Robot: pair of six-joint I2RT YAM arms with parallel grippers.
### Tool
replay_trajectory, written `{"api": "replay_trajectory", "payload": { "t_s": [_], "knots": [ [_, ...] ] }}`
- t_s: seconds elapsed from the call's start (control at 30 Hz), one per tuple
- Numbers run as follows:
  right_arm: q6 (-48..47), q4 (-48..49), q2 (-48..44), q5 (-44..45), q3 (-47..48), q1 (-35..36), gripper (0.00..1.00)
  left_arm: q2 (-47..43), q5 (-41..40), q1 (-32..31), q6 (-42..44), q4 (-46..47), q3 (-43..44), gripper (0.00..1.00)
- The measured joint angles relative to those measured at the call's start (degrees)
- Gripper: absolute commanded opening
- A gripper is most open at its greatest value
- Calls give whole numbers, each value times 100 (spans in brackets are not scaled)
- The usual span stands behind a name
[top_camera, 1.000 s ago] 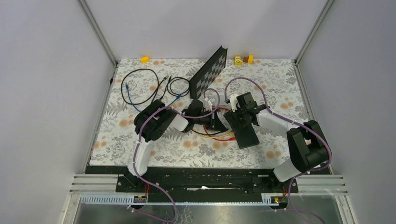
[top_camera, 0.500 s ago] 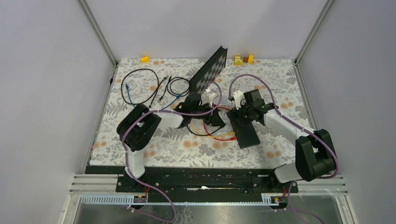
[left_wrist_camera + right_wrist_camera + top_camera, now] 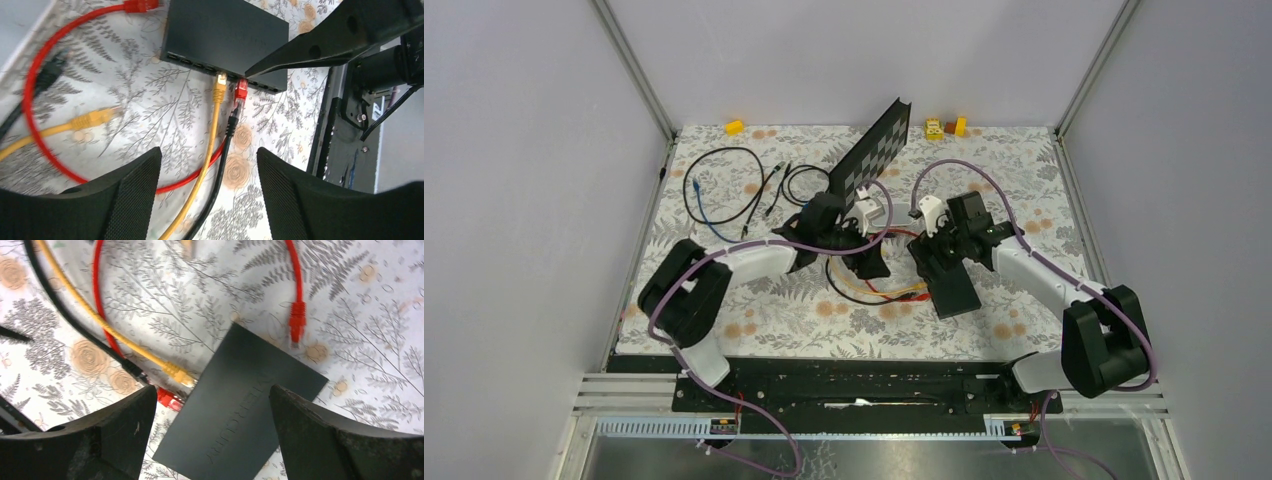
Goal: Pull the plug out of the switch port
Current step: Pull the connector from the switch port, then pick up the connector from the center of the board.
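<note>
Switch (image 3: pixel 225 37) is lying at 12 o'clock from the open left gripper (image 3: pixel 208 152), yellow plug (image 3: pixel 220 82) and red plug (image 3: pixel 241 91) facing it, while the open right gripper (image 3: pixel 213 390) is hovering above.

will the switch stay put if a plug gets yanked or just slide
Likely to slide: the switch is a thin flat box lying loose on the cloth, and the right gripper is open over it, not clamping. So low, it probably won't tip. Its matte top should not be slippery.
</note>
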Motion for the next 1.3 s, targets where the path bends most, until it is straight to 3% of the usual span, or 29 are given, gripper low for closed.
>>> {"api": "replay_trajectory", "payload": {
  "t_s": [0.17, 0.33, 0.63, 1.3],
  "knots": [
    [-240, -7, -39, -269, 7, 435, 81, -713, -59, 496, 822, -789, -52, 79],
    [-634, -107, -17, -302, 109, 1082, 75, -1279, 52, 1617, 1565, -1687, -162, 83],
    [-1255, -352, 448, 555, 170, 1915, 66, -1646, 518, 3128, 2162, -2715, -328, 88],
    [-1578, -439, 1167, 1641, 162, 2297, 45, -2015, 1239, 3578, 2199, -2881, -505, 93]
  ]
}}
